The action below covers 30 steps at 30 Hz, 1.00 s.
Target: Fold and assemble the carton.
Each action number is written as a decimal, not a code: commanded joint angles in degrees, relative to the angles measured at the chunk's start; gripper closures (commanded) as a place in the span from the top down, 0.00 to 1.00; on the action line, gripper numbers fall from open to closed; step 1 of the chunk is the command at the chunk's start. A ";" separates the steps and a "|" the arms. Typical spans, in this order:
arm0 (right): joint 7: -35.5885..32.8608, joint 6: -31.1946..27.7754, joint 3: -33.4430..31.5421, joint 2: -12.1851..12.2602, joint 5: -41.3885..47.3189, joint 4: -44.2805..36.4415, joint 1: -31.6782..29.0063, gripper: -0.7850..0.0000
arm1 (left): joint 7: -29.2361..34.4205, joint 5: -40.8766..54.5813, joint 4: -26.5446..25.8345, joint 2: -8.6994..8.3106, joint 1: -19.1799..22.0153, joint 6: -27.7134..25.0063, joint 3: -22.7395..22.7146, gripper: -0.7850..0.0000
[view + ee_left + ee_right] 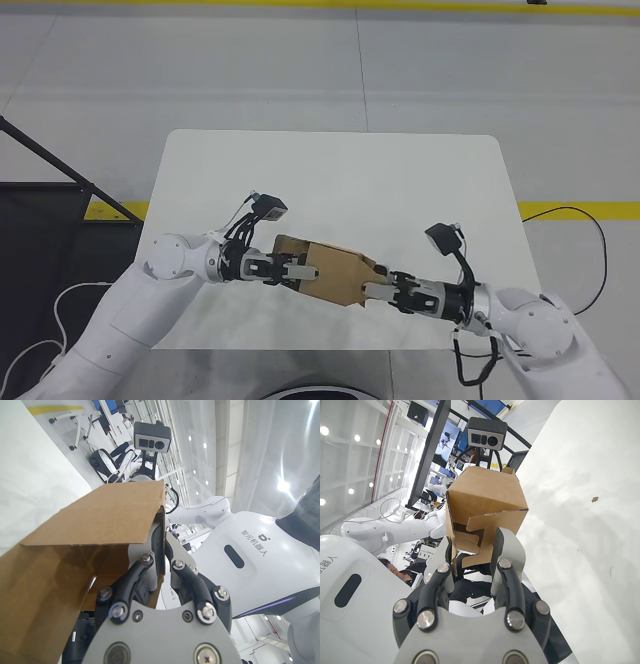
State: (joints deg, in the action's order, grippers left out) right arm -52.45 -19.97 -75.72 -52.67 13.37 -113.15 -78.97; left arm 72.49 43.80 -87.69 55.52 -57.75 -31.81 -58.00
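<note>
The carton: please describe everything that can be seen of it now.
The carton is brown corrugated cardboard, partly opened into a box tube, with its end flaps not yet closed. It spans between the two arms, over the near part of the white table. The left gripper pinches one wall edge at one end; the right gripper is at the flaps of the other end.
</note>
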 commanded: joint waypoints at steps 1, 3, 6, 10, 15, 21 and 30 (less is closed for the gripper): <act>0.16 -0.10 0.12 -0.05 0.18 0.25 0.20 0.41 | -0.07 -0.10 -0.02 -0.05 0.01 -0.07 0.01 0.00; 0.28 -0.31 0.22 -0.10 0.34 0.45 0.36 0.39 | -0.11 -0.07 -0.13 -0.10 0.03 -0.10 0.04 0.00; 0.04 -0.37 0.44 -0.16 0.59 0.72 0.56 0.38 | -0.20 0.04 -0.32 -0.17 0.05 -0.20 0.03 0.00; -0.24 -0.30 0.88 -0.25 0.70 1.03 1.00 0.38 | -0.33 0.12 -0.47 -0.26 0.06 -0.33 0.09 0.00; -0.45 -0.17 1.48 -0.37 0.74 1.45 1.54 0.38 | -0.56 0.25 -0.73 -0.39 0.08 -0.56 0.02 0.00; -0.57 -0.14 1.82 -0.48 0.86 1.94 1.88 0.38 | -0.98 0.53 -0.93 -0.50 -0.07 -0.98 0.01 0.00; 0.09 -0.10 1.16 -0.47 0.14 2.44 1.17 0.40 | -1.45 0.50 -1.27 -0.52 0.26 -1.45 0.56 0.00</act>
State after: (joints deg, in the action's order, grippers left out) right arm -52.62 -20.12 -74.52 -53.13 13.76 -110.66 -77.71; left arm 71.08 44.33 -88.97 55.01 -57.51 -33.22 -57.49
